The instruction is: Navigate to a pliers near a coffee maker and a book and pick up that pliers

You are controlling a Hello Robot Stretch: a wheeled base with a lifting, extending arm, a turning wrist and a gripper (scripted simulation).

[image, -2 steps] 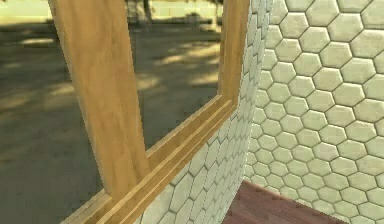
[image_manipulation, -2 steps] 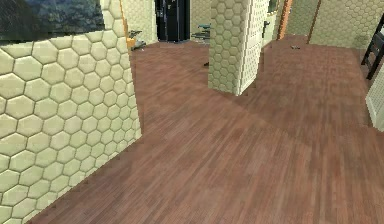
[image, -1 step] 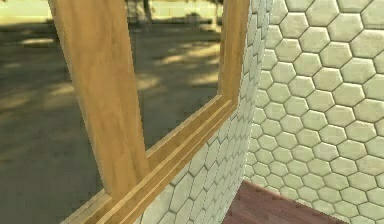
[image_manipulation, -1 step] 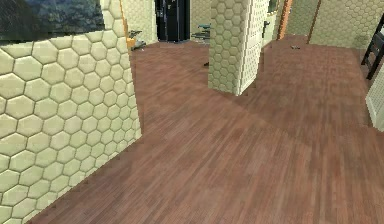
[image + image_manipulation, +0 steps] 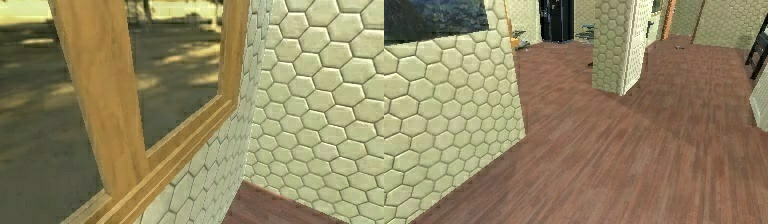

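Nose to a wooden window frame (image 5: pixel 100 90) set in a hexagon-tiled wall (image 5: pixel 320 90).
Arm side view: wood floor (image 5: pixel 634 150), tiled pillar (image 5: pixel 622 45) mid-room. Tool's state and the pliers' whereabouts: cannot tell.

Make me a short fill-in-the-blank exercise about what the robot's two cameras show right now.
1. In the forward view, the window frame is made of ____.
2. The wall beside it is covered in ____ tiles.
3. In the arm side view, the tiled pillar stands on a floor of wooden ____.
Missing words: wood; hexagonal; planks.
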